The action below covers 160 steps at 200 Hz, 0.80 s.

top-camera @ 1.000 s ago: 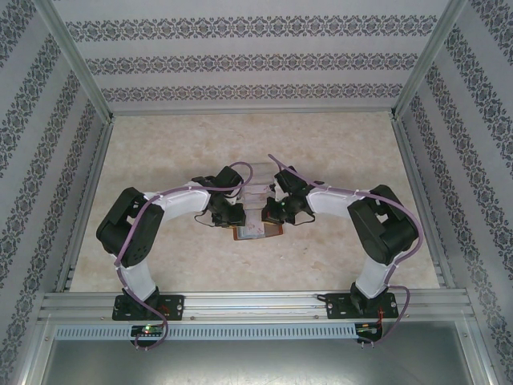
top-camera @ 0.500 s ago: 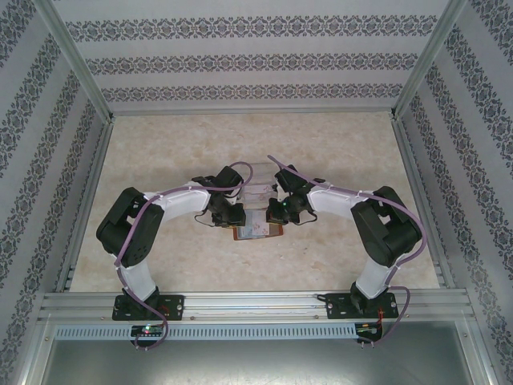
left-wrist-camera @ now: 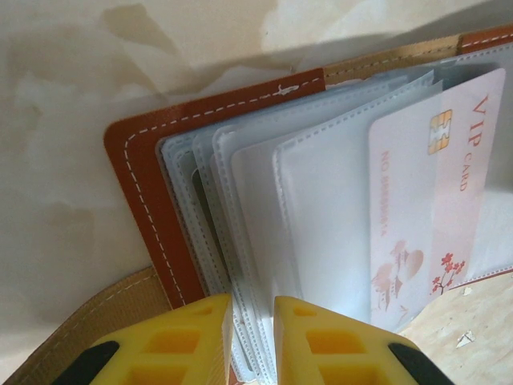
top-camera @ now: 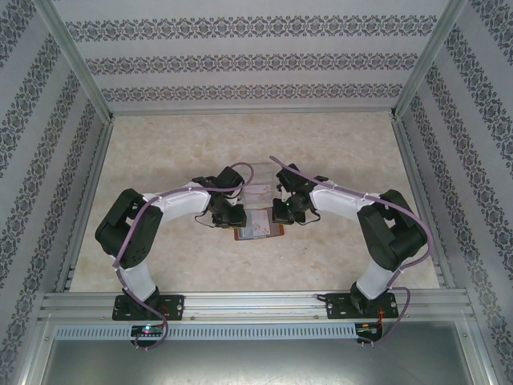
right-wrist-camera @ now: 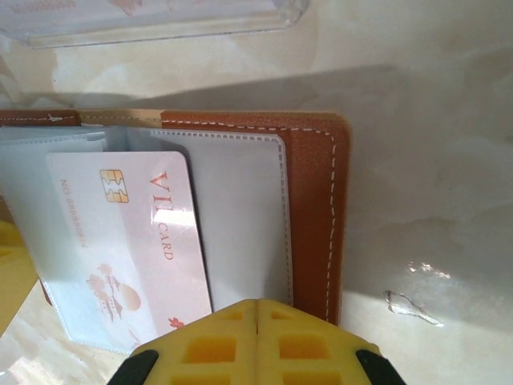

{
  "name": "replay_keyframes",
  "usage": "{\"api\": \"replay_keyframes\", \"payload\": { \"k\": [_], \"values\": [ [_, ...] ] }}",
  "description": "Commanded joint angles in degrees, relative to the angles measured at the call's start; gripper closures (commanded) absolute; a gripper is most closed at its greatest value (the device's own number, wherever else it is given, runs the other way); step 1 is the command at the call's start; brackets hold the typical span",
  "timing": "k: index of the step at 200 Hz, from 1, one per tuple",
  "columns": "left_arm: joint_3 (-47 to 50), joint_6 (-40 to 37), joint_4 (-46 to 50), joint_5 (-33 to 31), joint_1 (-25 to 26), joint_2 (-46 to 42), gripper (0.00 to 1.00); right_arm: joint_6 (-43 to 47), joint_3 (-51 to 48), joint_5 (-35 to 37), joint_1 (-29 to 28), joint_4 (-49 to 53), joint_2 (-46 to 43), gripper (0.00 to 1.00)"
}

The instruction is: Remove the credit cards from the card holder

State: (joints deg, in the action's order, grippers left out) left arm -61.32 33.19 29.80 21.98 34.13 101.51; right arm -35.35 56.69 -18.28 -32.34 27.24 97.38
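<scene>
Shows, nearest in the left wrist view, the left fingers (left-wrist-camera: 252,341) drawn to a narrow gap, with the stitched edges of the clear sleeves (left-wrist-camera: 248,241) of the card holder (left-wrist-camera: 140,208) running between them; judged a pinch on the sleeve pack. Shows, nearest in the right wrist view, the right fingers (right-wrist-camera: 256,325) pressed fully together with nothing between them, poised over the near edge of the brown cover; cannot tell whether touching it. Places the card holder open and flat on the desk (top-camera: 160,160), between the two wrists, cover down and sleeves fanned upward. Locates the whitish credit card (right-wrist-camera: 132,233), marked VIP with a gold chip and pink-red figures, inside one sleeve near the top of the fan; cannot make out a second card. Step in hand, as judged: drawing this card out. Keep the left pinch firm to anchor the pack. Part the right fingers, bring them to the card's free edge at the open side of its sleeve, and close on the card alone, not on the film. Pull straight along the plane of the sleeve; avoid lifting, for fear of dragging the whole holder along. Mind the clear plastic stand (right-wrist-camera: 160,20), just beyond the holder's far edge.
</scene>
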Motion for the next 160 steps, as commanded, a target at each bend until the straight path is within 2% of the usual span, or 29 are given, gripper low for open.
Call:
{"api": "replay_keyframes", "payload": {
  "k": [1,36,108,123,143,160],
  "values": [
    [-1.22,-0.65,2.01,-0.04,0.68,-1.49,0.79,0.02,0.71,-1.66,0.43,-1.14,-1.28,0.92],
    [-1.70,-0.10,2.09,-0.07,0.85,-3.39,0.76,-1.56,0.56,-6.07,0.26,-4.63,-0.28,0.85],
    [-2.68,0.74,2.41,-0.78,1.68,-4.39,0.69,-1.91,0.80,-6.58,0.17,-5.45,0.64,0.79],
    [-3.17,0.66,3.15,-1.81,1.78,-4.38,0.68,-1.92,0.71,-6.46,0.15,-5.38,0.70,0.79],
    [-4.70,-0.16,6.22,-6.92,2.68,-4.57,0.68,-2.00,0.58,-5.99,0.19,-5.21,0.77,0.78],
    [-4.97,-0.19,6.57,-7.66,2.85,-4.83,0.68,-2.11,0.33,-5.89,0.17,-5.18,0.80,0.77]
  ]
}}
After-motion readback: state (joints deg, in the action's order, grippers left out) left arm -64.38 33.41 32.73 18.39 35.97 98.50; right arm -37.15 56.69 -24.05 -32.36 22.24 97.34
